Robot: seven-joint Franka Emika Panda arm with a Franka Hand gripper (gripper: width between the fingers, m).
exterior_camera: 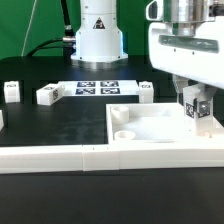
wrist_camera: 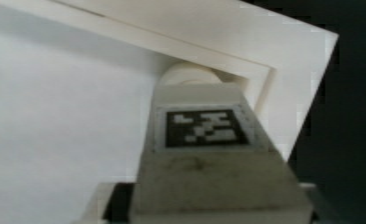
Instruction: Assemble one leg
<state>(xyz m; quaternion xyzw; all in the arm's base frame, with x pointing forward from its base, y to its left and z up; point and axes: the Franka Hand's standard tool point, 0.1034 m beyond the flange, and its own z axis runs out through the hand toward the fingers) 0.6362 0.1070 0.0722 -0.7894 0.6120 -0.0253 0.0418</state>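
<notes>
I can read no words, numbers or brands. I see only black-and-white marker tags: several on the marker board (exterior_camera: 97,88), centre of the exterior view, some on the loose white blocks, and one on the leg (wrist_camera: 205,128).

The exterior view sits low, near the front edge of the desk (exterior_camera: 60,125). It looks across the desk toward the robot's base (exterior_camera: 97,40) at the far side, and it takes in most of the desk. The wrist view rides on the arm and looks down past the pincer (exterior_camera: 196,112) from very close. Both views share the leg (wrist_camera: 206,140) and one corner of the white panel (wrist_camera: 55,110).
</notes>
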